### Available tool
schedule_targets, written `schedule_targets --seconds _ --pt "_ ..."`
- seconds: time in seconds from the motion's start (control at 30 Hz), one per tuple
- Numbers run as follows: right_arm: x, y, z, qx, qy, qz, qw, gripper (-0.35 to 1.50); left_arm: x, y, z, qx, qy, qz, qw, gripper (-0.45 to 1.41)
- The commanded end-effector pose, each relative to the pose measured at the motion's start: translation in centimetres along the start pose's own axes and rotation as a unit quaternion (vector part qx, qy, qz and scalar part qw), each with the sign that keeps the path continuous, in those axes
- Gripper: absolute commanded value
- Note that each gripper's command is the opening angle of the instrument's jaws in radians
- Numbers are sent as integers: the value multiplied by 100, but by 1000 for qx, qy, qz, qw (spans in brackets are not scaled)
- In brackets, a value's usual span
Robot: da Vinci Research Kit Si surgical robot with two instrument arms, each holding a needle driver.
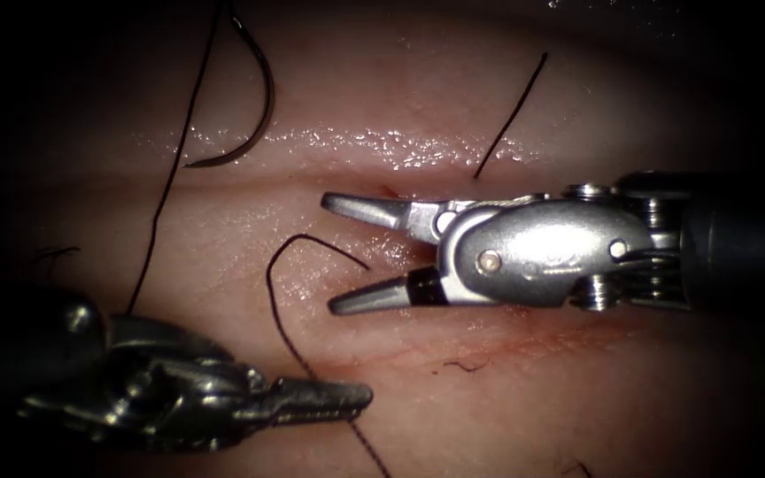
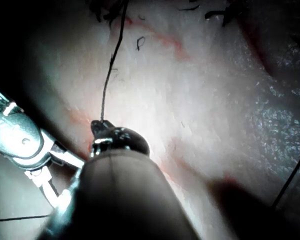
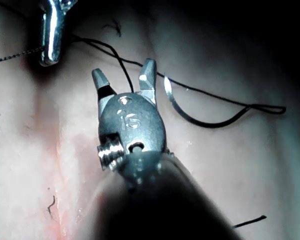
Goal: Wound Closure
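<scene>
Left claw point(image 1: 360, 396) clamps dark thread point(image 1: 281, 319); right claw point(image 1: 334, 252) gapes empty; curved needle point(image 1: 254, 115) lies free on tissue point(image 1: 577, 398).

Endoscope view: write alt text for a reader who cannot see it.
The right arm's hand hovers open over the cut in the tissue, holding nothing. The left arm's hand is shut on the thread. The curved needle lies free on the tissue's surface, left of the right arm's hand.

Two claws — left point(image 1: 360, 396), right point(image 1: 329, 252); one needle point(image 1: 258, 97); one long thread point(image 1: 166, 190) — two cut ends point(image 1: 511, 115).
</scene>
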Motion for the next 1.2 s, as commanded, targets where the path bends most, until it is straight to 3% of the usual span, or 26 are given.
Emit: schedule_targets --seconds 0.03,0.27,0.53,0.6,0.63,0.67,0.7,0.97,1.0,1.03,1.13,1.2 --pt "-1 -3 16 9 0 -4 1000 89 -1 2 7 -2 0 1 1000 -45" --pt "-5 -16 38 38 8 -21 999 86 0 4 4 -10 0 -1 1000 -45" --pt "-4 -11 54 39 14 -29 999 78 2 7 3 -20 -1 -1 1000 -45" --pt "-3 -10 58 41 18 -31 999 57 2 9 4 -24 -1 -1 1000 -45" --pt "-2 -9 59 42 20 -32 998 39 3 9 4 -26 0 0 1000 -45" --pt "-2 -9 59 45 24 -33 998 -8 3 9 4 -27 0 -3 1000 -45" --pt "-1 -9 58 47 27 -34 998 -35 3 10 4 -29 0 -2 1000 -45" --pt "-5 -2 48 41 18 -32 998 -35 0 10 2 -30 -1 -5 1000 -45" --pt "-7 0 46 35 9 -31 999 -35 0 9 2 -31 -1 -5 1000 -3" --pt "-9 2 44 31 4 -34 999 -35 -1 7 3 -21 -2 -13 1000 22" --pt "-18 12 37 15 -19 -11 1000 -35 -4 2 7 31 -10 -23 999 59" --pt "-27 21 32 4 -34 6 999 -35 -3 0 12 64 -21 -27 997 66"
